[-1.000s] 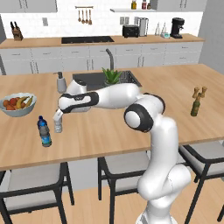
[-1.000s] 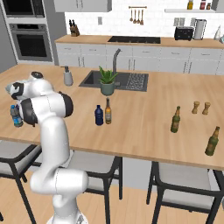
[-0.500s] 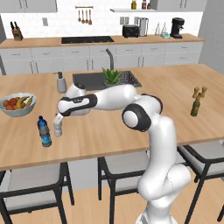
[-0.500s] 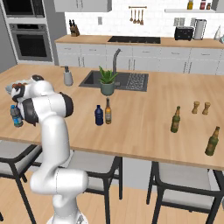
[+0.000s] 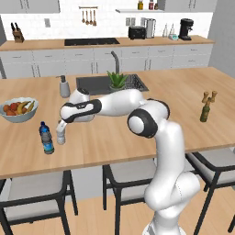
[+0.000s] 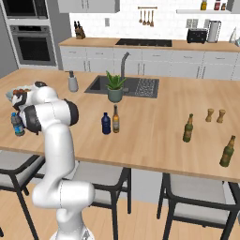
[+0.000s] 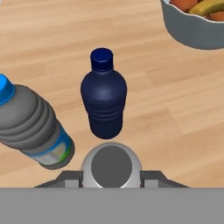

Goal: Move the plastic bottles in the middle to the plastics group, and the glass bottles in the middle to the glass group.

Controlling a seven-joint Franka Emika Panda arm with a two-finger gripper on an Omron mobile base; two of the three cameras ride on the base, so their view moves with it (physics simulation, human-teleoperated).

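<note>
Pincer [image 7: 110, 176] grips clear bottle [image 7: 110, 162], body hidden; fruit bowl [image 7: 192, 33] cropped.

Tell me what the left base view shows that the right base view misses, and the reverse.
Left base view, not the right: the clear grey-capped bottle between the jaws, beside the blue-labelled water bottle. Right base view, not the left: the navy bottle and amber bottle side by side mid-counter, plus the wall oven. Both: that water bottle, the soap dispenser and the potted plant.
</note>
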